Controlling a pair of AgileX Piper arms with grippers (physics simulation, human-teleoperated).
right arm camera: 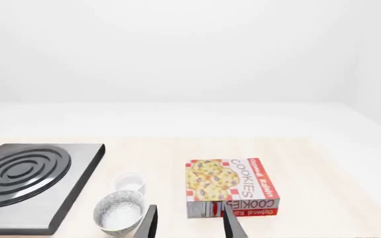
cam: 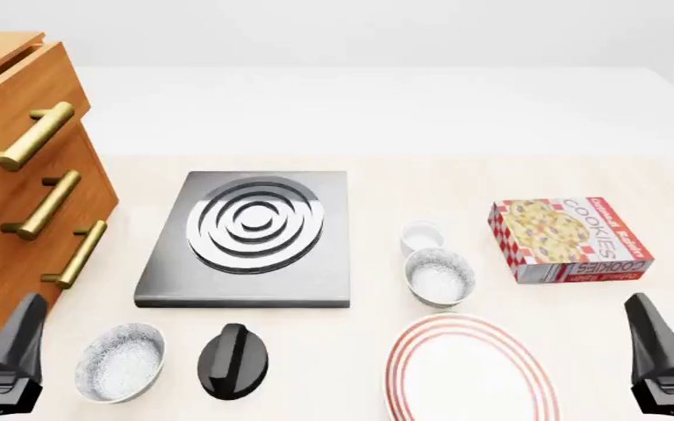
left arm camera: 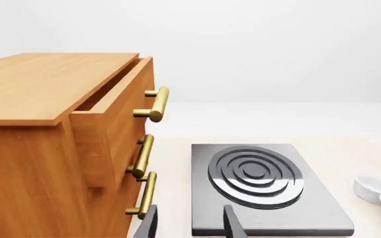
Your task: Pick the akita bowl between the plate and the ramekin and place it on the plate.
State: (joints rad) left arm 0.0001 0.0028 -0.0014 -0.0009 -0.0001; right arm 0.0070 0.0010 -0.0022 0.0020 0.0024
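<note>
The speckled akita bowl (cam: 439, 276) stands upright between the small white ramekin (cam: 423, 235) behind it and the red-ringed plate (cam: 469, 368) in front of it. The right wrist view has the bowl (right arm camera: 119, 212) and the ramekin (right arm camera: 129, 183) just ahead of my right gripper (right arm camera: 189, 223), which is open and holds nothing. My left gripper (left arm camera: 190, 225) is also open and empty, at the near left of the table facing the stove burner (left arm camera: 260, 186). One finger of each shows low in the front view, the left (cam: 15, 338) and the right (cam: 656, 342).
A twin speckled bowl (cam: 119, 361) and a black knob-like object (cam: 233, 360) lie at the near left. The grey burner plate (cam: 249, 235) lies mid-table. A cookie box (cam: 569, 239) lies right of the ramekin. A wooden drawer cabinet (cam: 15, 167) with brass handles stands at the left, its top drawer slightly open.
</note>
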